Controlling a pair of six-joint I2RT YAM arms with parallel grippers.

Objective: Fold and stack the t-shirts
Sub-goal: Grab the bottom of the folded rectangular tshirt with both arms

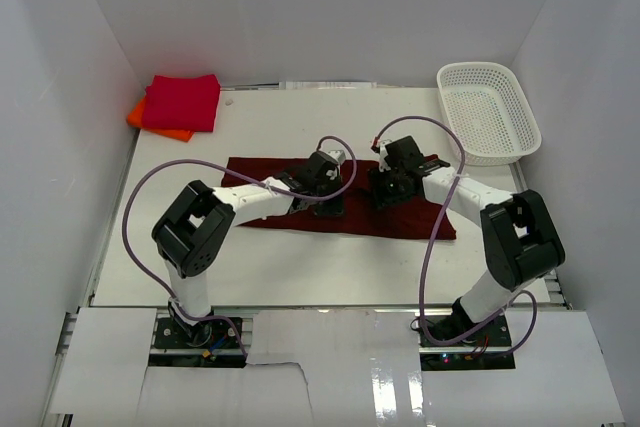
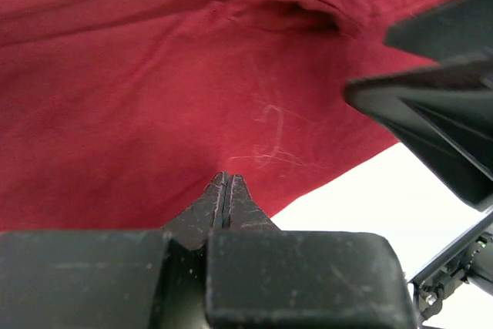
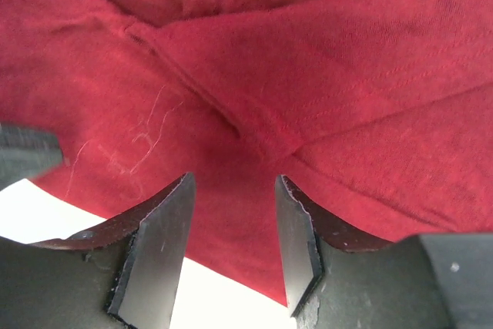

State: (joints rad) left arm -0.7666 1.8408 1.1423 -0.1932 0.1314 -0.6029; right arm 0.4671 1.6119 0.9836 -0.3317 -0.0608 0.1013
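Note:
The dark maroon t-shirt [image 1: 252, 171] lies in a long strip across the middle of the table. My left gripper [image 1: 323, 199] sits low on its middle with the jaws shut; in the left wrist view the gripper [image 2: 226, 179] has its closed tips resting on the cloth [image 2: 115, 98] near its front edge, and no fold shows between them. My right gripper [image 1: 388, 192] is open just to the right, and its wrist view shows it [image 3: 231, 190] straddling the overlapped cloth [image 3: 347, 59] at the near edge. The crimson-red t-shirt [image 1: 182, 102] lies folded on the orange one [image 1: 138, 115] at the far left.
A white mesh basket [image 1: 478, 69] stands at the far right corner. The two grippers are close together; the right one shows in the left wrist view [image 2: 439, 113]. White table [image 2: 370, 198] shows just beyond the shirt's near edge. White walls enclose the table.

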